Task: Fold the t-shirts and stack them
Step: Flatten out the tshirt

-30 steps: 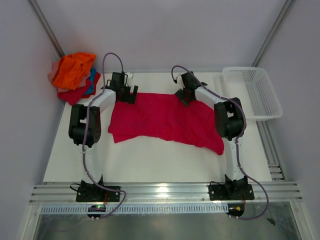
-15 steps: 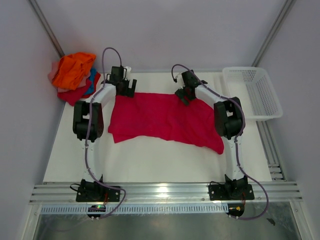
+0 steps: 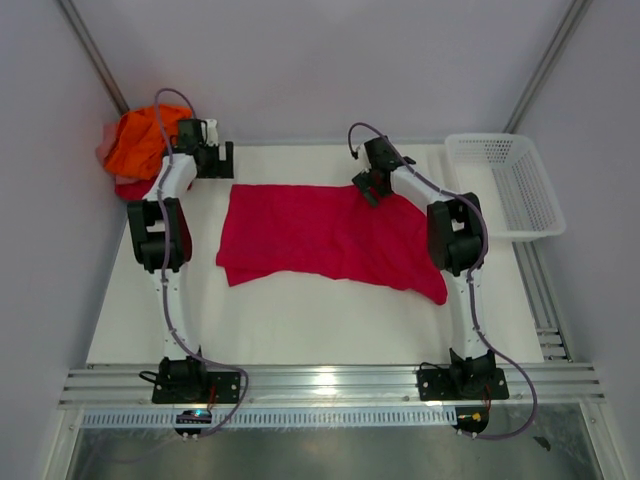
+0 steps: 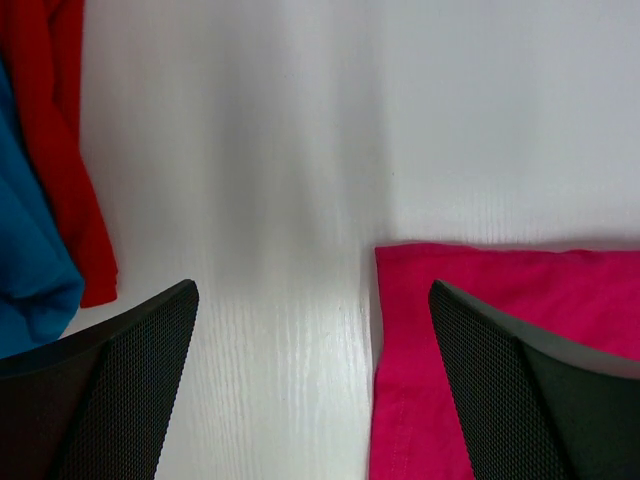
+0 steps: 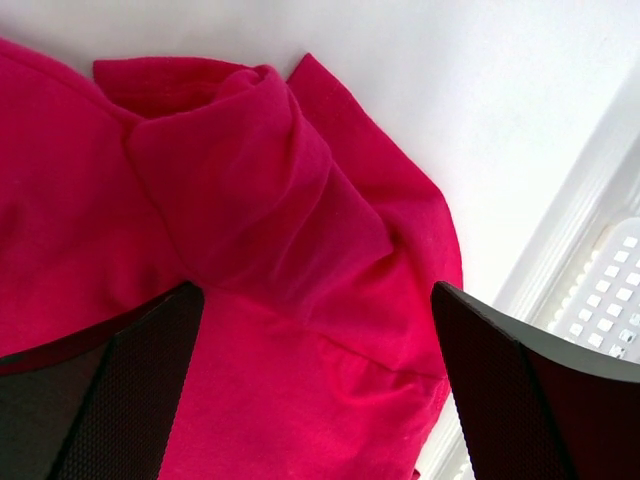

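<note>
The crimson t-shirt (image 3: 325,235) lies spread on the white table (image 3: 300,320), its long axis left to right and one corner trailing near-right. The left gripper (image 3: 222,162) has left its far-left corner for the heaped t-shirts (image 3: 140,145), jaws apart and empty. The right gripper (image 3: 368,188) hangs open over the bunched far-right corner (image 5: 250,190), so spreading looks done

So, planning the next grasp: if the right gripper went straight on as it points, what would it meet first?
Most likely the crimson t-shirt: the right gripper points, jaws open, at a bunched fold near the shirt's edge. How far off is unclear.
</note>
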